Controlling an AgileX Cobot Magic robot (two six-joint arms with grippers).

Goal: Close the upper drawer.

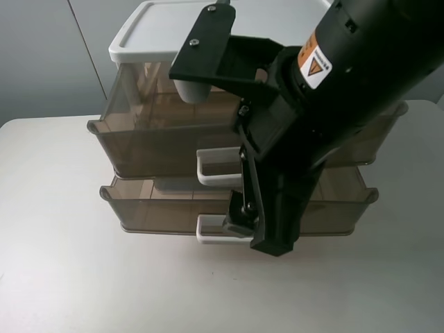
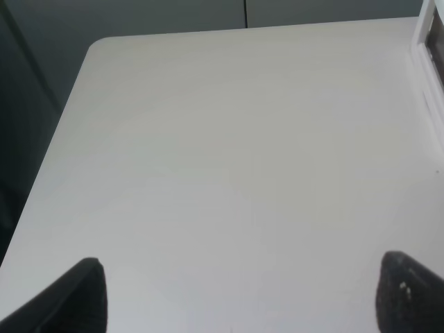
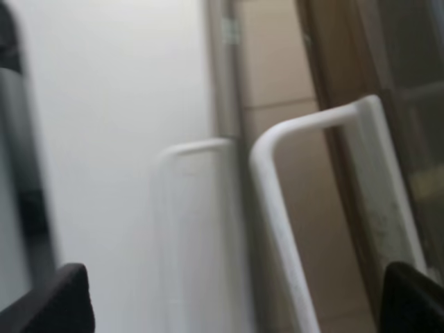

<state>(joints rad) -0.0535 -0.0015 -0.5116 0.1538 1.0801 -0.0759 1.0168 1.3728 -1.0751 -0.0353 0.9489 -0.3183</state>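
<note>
The upper drawer [image 1: 159, 149] stands pulled out mid-frame in the high view, its white handle [image 1: 216, 168] towards the lower edge, above the lower drawer [image 1: 166, 205]. My right end effector [image 1: 272, 243] hangs before both handles, I judge to push the front inward. Bare desk [image 1: 69, 277] lies lower left.

Left wrist view: my left end effector [image 2: 243, 305] is spread wide and empty over the desk, clear of the work.

Right wrist view, blurred: the jaws stand wide and grip nothing, with the scuffed handle between them.
</note>
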